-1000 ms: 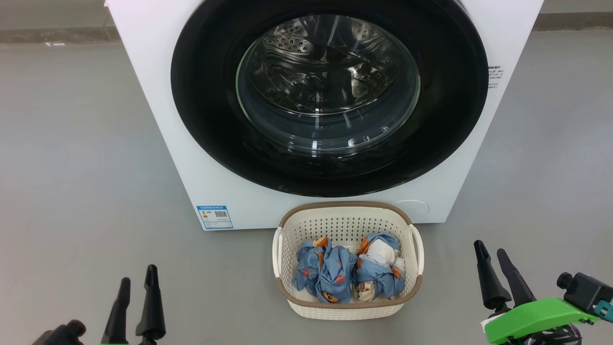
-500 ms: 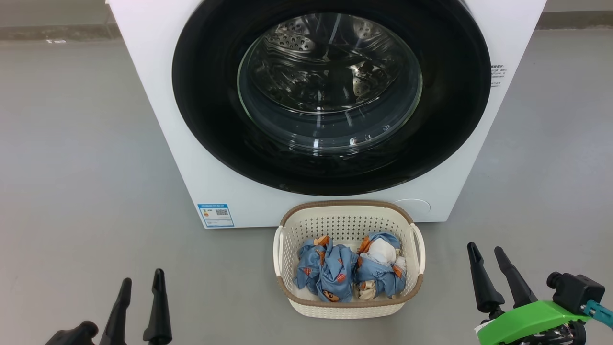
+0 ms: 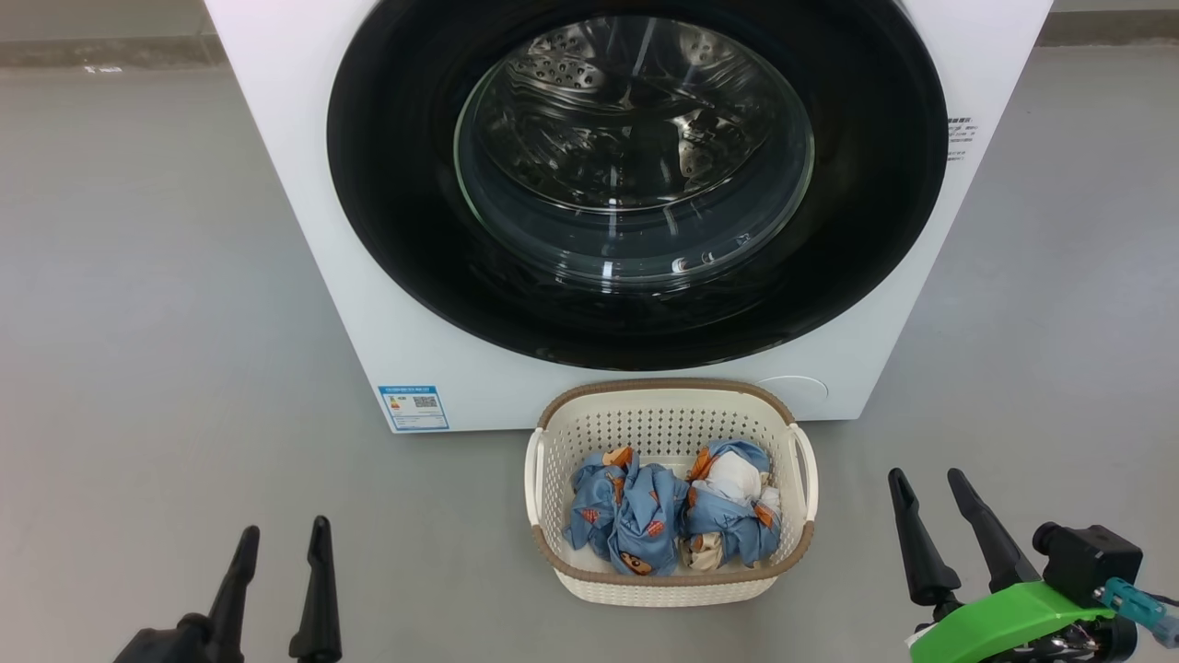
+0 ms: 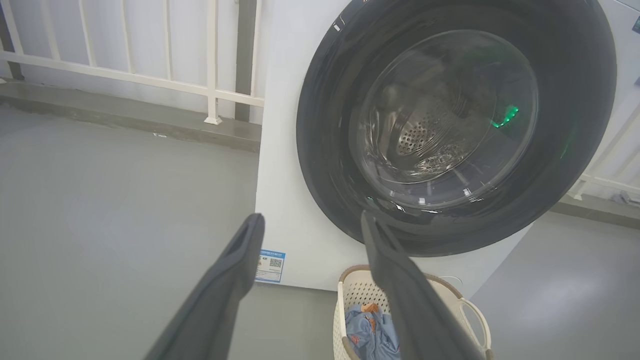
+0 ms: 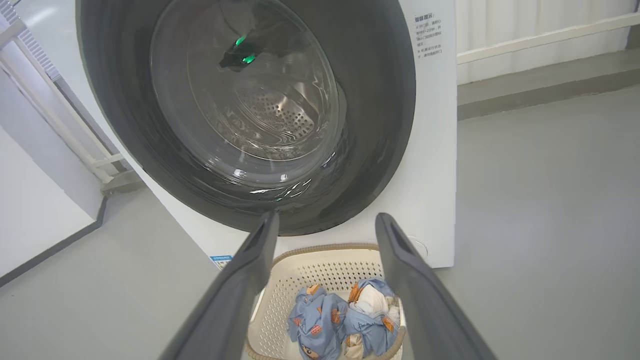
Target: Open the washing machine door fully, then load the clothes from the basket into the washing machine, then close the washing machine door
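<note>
The white washing machine (image 3: 304,221) stands in front of me with its round black-rimmed door (image 3: 396,230) shut flat against it; the steel drum shows through the glass. Right below the door, on the floor, sits the cream basket (image 3: 671,401) holding two bundles of light blue printed clothes (image 3: 677,516). My left gripper (image 3: 284,541) hangs open at the lower left, well left of the basket. At the lower right my right gripper (image 3: 925,483) is open too, just right of the basket. Both are empty. The wrist views look over the basket (image 5: 320,270) at the door (image 4: 330,150) (image 5: 380,100).
Grey floor (image 3: 138,322) spreads wide on both sides of the machine. A white railing (image 4: 150,75) on a low kerb runs behind it. A blue label (image 3: 414,406) marks the machine's lower left corner.
The head view has shifted slightly, so machine and basket sit a little higher in it. Both grippers have drifted a bit toward the middle, still open.
</note>
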